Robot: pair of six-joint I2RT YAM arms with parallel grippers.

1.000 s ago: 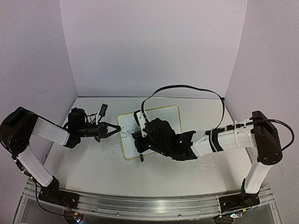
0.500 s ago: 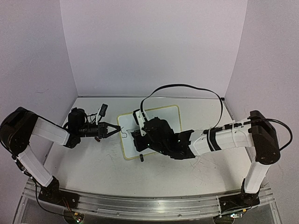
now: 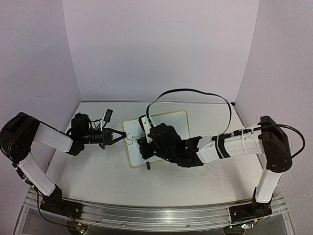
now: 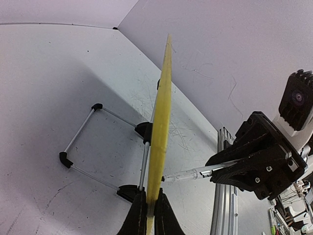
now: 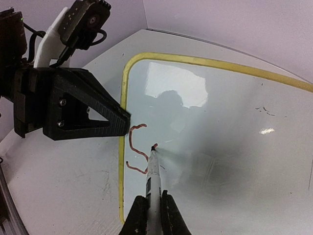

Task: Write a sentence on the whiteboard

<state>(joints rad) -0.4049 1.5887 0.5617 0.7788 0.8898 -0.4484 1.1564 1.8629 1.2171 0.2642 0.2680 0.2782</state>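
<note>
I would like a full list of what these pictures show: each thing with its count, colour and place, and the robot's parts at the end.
whiteboard: one, white with yellow rim, middle of the table
S stroke: one, reddish-brown, near the whiteboard's left edge
marker: one, pale barrel with dark tip, tip on the whiteboard beside the S stroke
stand: one, silver wire with black feet, behind the whiteboard
table: one, white and scuffed, under everything
walls: three, pale lilac, around the table
rail: one, silver, near edge
cable: one, black, looping above the right arm
left gripper: one, black, clamped on the whiteboard's left edge
right gripper: one, black, holding the marker
left arm, right arm: two, white and black, either side
</note>
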